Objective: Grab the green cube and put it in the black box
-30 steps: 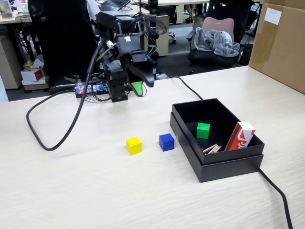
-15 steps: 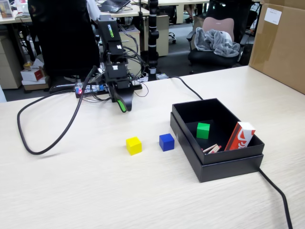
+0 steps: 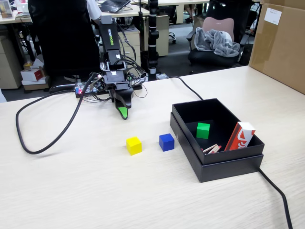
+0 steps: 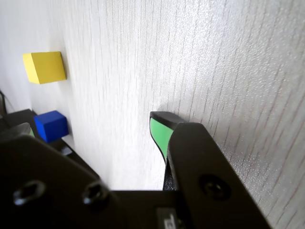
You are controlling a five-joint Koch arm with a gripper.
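The green cube point(image 3: 203, 130) sits on the floor of the black box point(image 3: 215, 163), toward its far-left part in the fixed view, clear of the walls. Sharing the box are a red-and-white carton point(image 3: 239, 136) leaning at the right wall and a few small sticks point(image 3: 211, 149) near the front.

The arm is folded low at the far side of the table point(image 3: 95, 191), and the gripper point(image 3: 123, 113) points its green tip down, close over the wood. From the gripper, the green cube lies at about four o'clock in the fixed view, well apart, with the box wall between them. Both tips show in the wrist view, and the jaws are parted wide; nothing is visibly in them.

On the bare table, a yellow cube point(image 3: 134, 145) lies at six o'clock from the gripper and a blue cube point(image 3: 166, 142) at four o'clock, just beside the box's left wall. The wrist view shows the yellow cube point(image 4: 45, 67) and blue cube point(image 4: 51, 126) at its left edge
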